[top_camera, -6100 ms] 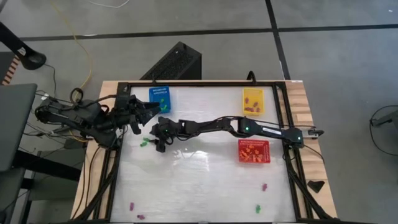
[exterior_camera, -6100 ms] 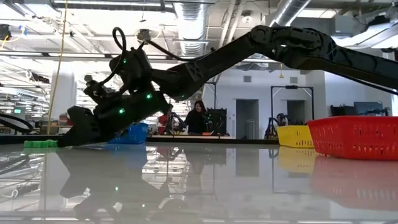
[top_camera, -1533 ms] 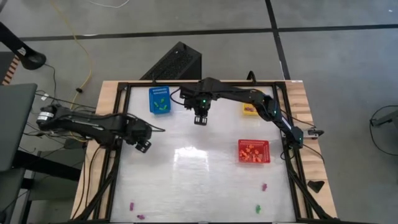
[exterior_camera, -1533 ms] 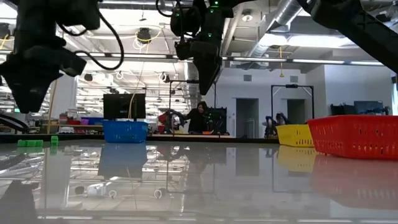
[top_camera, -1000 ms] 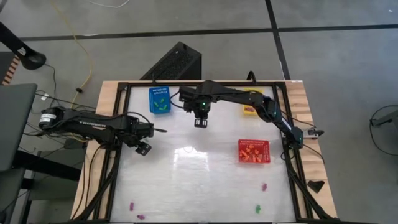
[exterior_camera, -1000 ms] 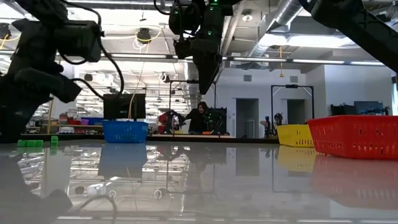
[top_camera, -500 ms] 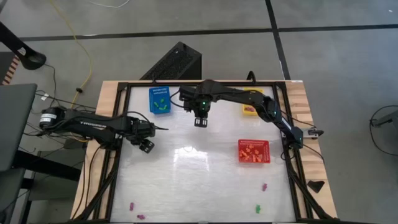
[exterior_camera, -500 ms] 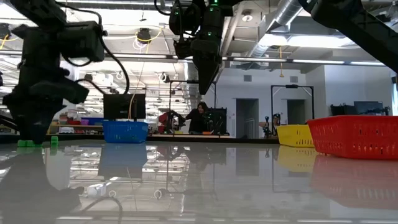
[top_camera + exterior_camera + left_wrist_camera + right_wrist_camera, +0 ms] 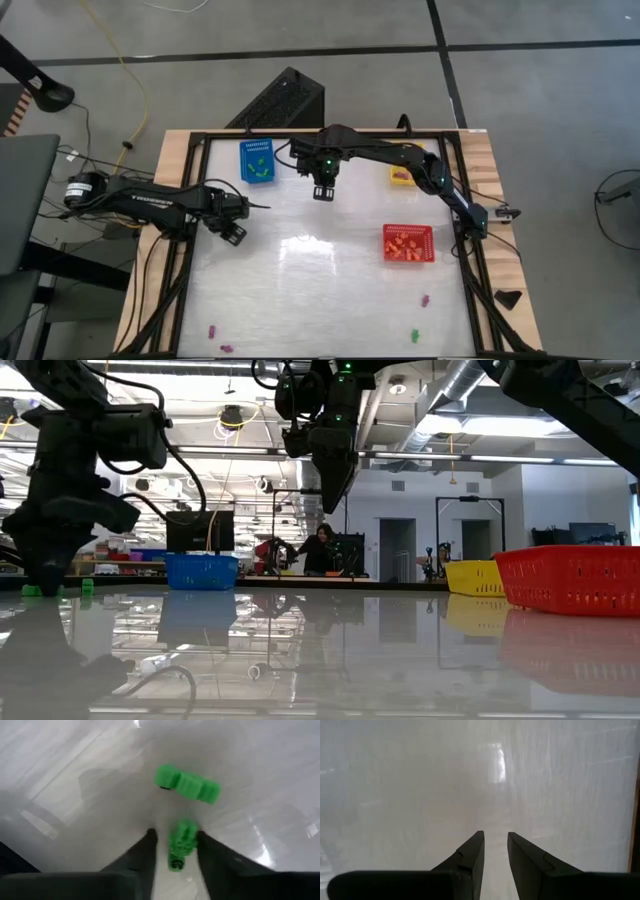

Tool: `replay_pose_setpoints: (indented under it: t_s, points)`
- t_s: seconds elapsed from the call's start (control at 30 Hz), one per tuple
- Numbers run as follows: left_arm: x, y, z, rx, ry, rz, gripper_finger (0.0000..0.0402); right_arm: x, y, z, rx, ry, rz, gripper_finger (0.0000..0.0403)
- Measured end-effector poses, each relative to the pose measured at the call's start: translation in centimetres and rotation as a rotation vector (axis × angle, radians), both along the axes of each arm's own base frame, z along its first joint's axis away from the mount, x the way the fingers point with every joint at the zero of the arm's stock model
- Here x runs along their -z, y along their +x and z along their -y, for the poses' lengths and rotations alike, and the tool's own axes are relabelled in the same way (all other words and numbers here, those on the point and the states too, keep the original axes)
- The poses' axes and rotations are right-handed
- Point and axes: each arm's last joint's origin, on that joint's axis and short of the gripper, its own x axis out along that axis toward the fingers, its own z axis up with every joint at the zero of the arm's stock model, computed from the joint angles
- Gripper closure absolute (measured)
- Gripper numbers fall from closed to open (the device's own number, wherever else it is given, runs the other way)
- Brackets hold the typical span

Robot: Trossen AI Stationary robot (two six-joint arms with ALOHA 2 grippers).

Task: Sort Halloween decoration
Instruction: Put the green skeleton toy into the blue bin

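- Left gripper [image 9: 176,851] down at the table's left edge, fingers narrowed around a green piece [image 9: 181,845]; contact unconfirmed. A second green piece [image 9: 187,784] lies just beyond.
- Right gripper [image 9: 322,193] raised beside the blue basket [image 9: 257,161], narrowly parted, empty.
- Red basket [image 9: 408,243] and yellow basket [image 9: 405,163] hold pieces; strays [image 9: 424,299] remain near the front edge.
- Table centre is open.

The whole table [image 9: 330,290] was viewed straight down from overhead. A second camera was set at tabletop height, facing level across the surface into the room behind. Each wrist camera was aimed closely down at the tabletop past its own fingers. The blue basket [image 9: 257,160] was shared by the overhead and low views.
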Motion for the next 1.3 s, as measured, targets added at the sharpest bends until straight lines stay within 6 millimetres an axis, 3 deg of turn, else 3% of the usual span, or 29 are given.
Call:
replay_pose_setpoints:
  t_s: [0.13,0.3,0.47,0.6,0.77,0.93,1.17,1.3]
  points:
    - [0.0,0.1,0.1,0.026,-0.048,0.019,0.0378,0.0,0.0,0.0,0.000,0.000,0.000,0.0285]
    - [-1.3,1.2,0.2,0.039,-0.093,0.120,0.0384,0.0,0.0,0.0,0.001,0.000,-0.001,0.0285]
    - [-6.1,3.5,-0.8,0.033,0.068,0.447,0.0386,0.0,0.0,0.0,0.001,0.001,-0.005,0.0285]
    - [-8.7,4.6,-3.1,-0.031,0.192,0.717,0.0387,0.0,-0.1,0.0,0.018,0.007,-0.013,0.0285]
    - [-8.2,4.7,-8.1,-0.145,0.283,0.753,0.0388,0.1,-0.4,-0.3,0.019,0.016,-0.042,0.0285]
    - [-6.7,3.5,-12.6,-0.250,0.392,0.661,0.0388,0.1,-0.9,-0.6,0.028,0.030,-0.094,0.0285]
    - [-4.8,3.7,-15.8,-0.234,0.431,0.529,0.0386,-1.1,-1.6,-0.8,0.035,0.028,-0.082,0.0285]
    - [-4.4,4.5,-16.7,-0.227,0.402,0.512,0.0354,-2.2,-2.3,-0.7,0.042,0.024,-0.068,0.0285]
